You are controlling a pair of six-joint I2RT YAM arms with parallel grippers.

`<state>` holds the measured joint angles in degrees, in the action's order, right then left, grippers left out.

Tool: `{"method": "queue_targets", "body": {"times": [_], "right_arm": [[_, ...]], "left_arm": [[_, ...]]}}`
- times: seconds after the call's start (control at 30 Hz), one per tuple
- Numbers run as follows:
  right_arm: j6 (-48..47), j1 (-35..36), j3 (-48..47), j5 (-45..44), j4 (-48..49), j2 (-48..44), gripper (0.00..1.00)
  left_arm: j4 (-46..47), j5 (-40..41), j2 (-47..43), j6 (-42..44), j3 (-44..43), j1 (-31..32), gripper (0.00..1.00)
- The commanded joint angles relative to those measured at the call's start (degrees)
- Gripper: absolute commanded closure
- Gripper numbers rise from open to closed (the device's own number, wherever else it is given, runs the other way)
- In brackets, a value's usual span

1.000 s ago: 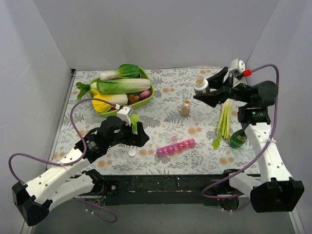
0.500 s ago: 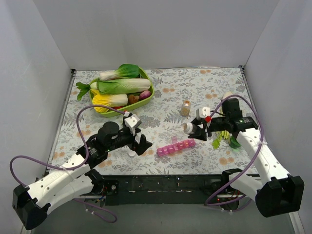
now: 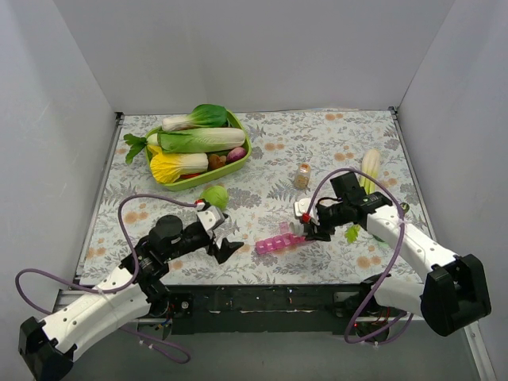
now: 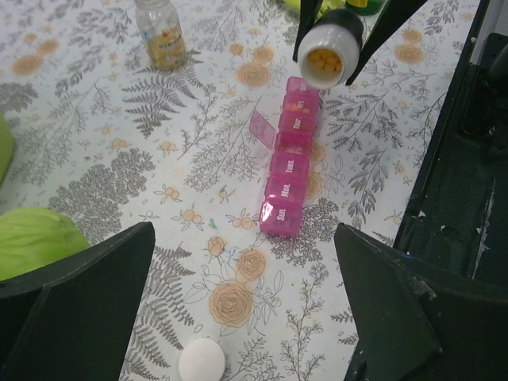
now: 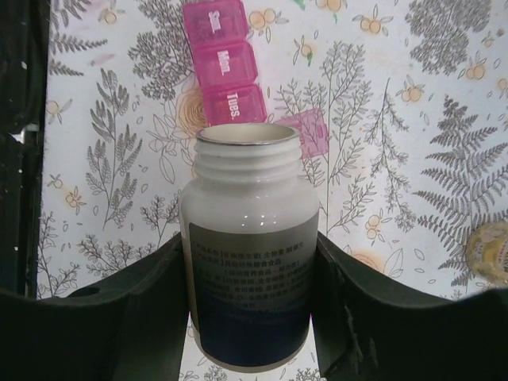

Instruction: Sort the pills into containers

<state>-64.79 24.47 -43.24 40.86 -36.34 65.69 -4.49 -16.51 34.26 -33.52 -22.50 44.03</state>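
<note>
The pink pill organiser [image 3: 283, 238] lies near the table's front middle, with one lid [image 4: 263, 127] standing open; it also shows in the left wrist view [image 4: 290, 178] and the right wrist view [image 5: 226, 75]. My right gripper [image 3: 311, 222] is shut on an open white pill bottle [image 5: 250, 254], tipped with its mouth [image 4: 326, 48] over the organiser's far end; yellow pills show inside. My left gripper [image 3: 225, 246] is open and empty, well above the table just left of the organiser. The bottle's white cap [image 4: 201, 361] lies on the table below its fingers.
A small clear jar [image 3: 302, 175] stands behind the organiser and shows at the right wrist view's edge [image 5: 492, 246]. A green tray [image 3: 238, 155] of cabbages sits at the back left, a green vegetable [image 3: 214, 195] in front of it. Celery [image 3: 369, 167] lies behind the right arm.
My right arm has swung the bottle down from the back right to the organiser and tipped it. My left gripper has turned almost in place.
</note>
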Motion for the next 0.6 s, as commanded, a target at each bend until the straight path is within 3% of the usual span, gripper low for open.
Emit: {"method": "queue_targets", "body": {"times": [0.0, 0.23, 0.57], "right_arm": [[0.28, 2.6, -0.7, -8.42, 1.53, 2.24, 0.99], [1.95, 6.73, -3.6, -15.72, -1.63, 6.64, 0.99], [4.94, 10.69, -5.54, -23.54, -2.16, 10.42, 0.99]], "left_arm": [[3.17, 2.08, -4.99, 4.07, 2.02, -0.17, 0.02], [2.74, 13.33, -7.19, 4.34, 2.38, -0.17, 0.02], [2.21, 15.72, -8.77, 4.95, 2.37, -0.26, 0.02]]}}
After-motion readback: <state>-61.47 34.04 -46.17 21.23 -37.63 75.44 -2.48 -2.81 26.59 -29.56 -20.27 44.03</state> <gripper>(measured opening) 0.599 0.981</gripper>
